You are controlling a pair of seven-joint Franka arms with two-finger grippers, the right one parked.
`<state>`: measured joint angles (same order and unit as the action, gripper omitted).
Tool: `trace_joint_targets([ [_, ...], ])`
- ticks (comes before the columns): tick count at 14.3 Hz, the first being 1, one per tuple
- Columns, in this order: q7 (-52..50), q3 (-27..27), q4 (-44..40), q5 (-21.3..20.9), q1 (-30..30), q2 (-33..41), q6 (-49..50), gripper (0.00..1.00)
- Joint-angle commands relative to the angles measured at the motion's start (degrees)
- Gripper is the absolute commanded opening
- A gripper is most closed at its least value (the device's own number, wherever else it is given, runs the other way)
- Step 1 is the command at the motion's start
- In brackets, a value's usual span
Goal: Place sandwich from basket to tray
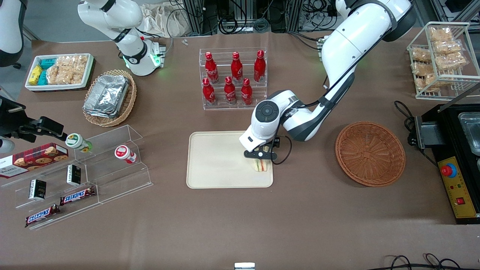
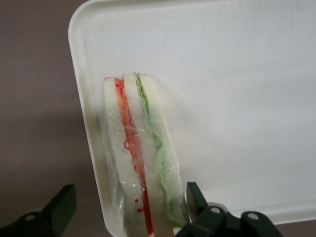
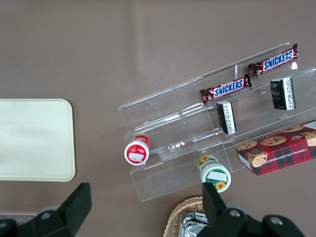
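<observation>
Sandwich (image 2: 140, 158) rests on edge on the tray (image 1: 213, 172), at the rim nearest the basket (image 1: 370, 153), which sits empty. Gripper (image 1: 261, 156) hangs over the sandwich, jaws spread, one finger touching the wrap, the other clear. Transfer appears complete; only retreat remains. Wrap clear; bread pale; filling red and green.

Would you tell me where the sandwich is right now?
The sandwich stands on the tray, at its edge nearest the basket, between the open hand's fingers.
</observation>
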<state>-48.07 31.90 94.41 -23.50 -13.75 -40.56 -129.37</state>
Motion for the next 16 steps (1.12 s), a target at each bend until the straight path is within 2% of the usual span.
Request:
trace_joint_targets([
  [1, -0.54, -0.09, -0.62, -0.32, 0.31, 7.66, 7.35, 1.0],
  [3, -0.1, -0.09, -2.2, 0.12, 2.14, 11.72, 12.37, 1.0],
  [5, 1.65, 0.09, -3.96, 4.14, 4.78, 14.7, 16.33, 1.0],
  [12, 20.19, -0.09, -4.32, 17.94, 16.37, 28.5, 33.98, 1.0],
  [14, 24.4, -0.61, -4.14, 20.76, 19.89, 32.02, 39.7, 1.0],
  [15, 26.34, -3.49, -4.14, 22.6, 20.08, 33.69, 41.64, 1.0],
  [16, 27.84, -8.56, -4.06, 25.06, 18.95, 35.53, 42.44, 1.0],
])
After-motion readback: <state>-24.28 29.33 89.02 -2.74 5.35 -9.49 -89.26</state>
